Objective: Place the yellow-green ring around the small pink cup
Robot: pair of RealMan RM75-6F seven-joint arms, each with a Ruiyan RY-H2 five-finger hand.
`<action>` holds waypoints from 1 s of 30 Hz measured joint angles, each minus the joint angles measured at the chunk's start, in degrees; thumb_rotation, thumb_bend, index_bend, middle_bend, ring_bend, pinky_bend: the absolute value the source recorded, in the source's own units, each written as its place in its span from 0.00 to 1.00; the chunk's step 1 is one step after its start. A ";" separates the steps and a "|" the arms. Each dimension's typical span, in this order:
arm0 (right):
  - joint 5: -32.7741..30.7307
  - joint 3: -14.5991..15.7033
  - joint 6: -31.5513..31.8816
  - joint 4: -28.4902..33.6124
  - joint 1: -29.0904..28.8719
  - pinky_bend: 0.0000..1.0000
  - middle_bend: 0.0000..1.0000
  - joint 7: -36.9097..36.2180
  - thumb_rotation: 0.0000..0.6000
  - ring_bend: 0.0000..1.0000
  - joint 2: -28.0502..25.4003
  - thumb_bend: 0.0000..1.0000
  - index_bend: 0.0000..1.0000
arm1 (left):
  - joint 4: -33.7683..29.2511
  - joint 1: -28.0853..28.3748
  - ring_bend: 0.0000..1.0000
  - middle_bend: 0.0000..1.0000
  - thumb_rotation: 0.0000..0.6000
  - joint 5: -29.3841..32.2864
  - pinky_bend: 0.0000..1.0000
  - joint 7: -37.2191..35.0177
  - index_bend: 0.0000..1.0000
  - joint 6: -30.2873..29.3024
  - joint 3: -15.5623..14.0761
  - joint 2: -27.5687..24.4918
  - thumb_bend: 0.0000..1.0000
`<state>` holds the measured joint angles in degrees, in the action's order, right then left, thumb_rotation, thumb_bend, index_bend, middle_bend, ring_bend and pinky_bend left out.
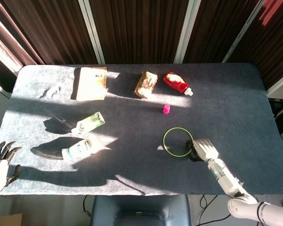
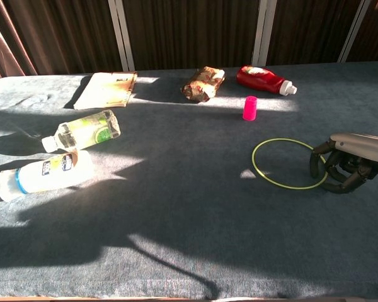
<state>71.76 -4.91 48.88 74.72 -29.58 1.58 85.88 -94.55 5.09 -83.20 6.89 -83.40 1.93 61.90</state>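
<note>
The yellow-green ring [image 1: 171, 149] [image 2: 261, 175] lies flat on the grey tablecloth, right of centre. The small pink cup [image 1: 166, 109] [image 2: 250, 107] stands upright a little beyond it, apart from the ring. My right hand [image 1: 203, 149] [image 2: 346, 165] is low at the ring's right edge. Its fingers [image 2: 315, 165] are bent downward and reach the rim, but the ring does not look lifted or pinched. My left hand [image 1: 0, 165] hangs off the table's front left corner, fingers spread, holding nothing.
Two bottles [image 1: 88, 122] [image 1: 80, 149] lie on their sides at the left. At the back are a notebook [image 1: 91, 83], a snack packet [image 1: 146, 84] and a red bottle [image 1: 177, 83]. The table's front edge [image 1: 146, 193] runs just behind my right wrist.
</note>
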 measured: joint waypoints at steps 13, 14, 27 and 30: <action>-0.01 0.28 1.47 -1.31 0.41 1.00 0.89 0.89 1.00 1.00 0.77 0.55 0.82 | 0.03 -0.07 0.03 0.11 1.00 -0.13 0.18 -0.27 0.24 -0.08 -0.01 -0.08 0.47; -0.05 0.26 1.47 -1.30 0.43 1.00 0.89 0.83 1.00 1.00 0.73 0.55 0.83 | 0.03 -0.06 0.03 0.11 1.00 -0.14 0.18 -0.24 0.24 -0.06 -0.02 -0.08 0.47; -0.88 -1.92 1.58 4.15 0.29 1.00 0.89 -3.62 1.00 1.00 -2.88 0.56 0.85 | -0.06 0.01 0.03 0.11 1.00 -0.16 0.18 0.19 0.24 0.20 -0.09 0.00 0.47; -2.94 -3.69 -0.23 6.23 -0.58 1.00 0.89 -5.31 1.00 1.00 -4.65 0.56 0.85 | -0.10 0.05 0.03 0.11 1.00 -0.16 0.18 0.41 0.24 0.28 -0.11 0.04 0.47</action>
<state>68.82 -8.60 48.65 80.95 -30.16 -3.73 81.22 -94.64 5.15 -83.36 7.30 -83.12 1.82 61.95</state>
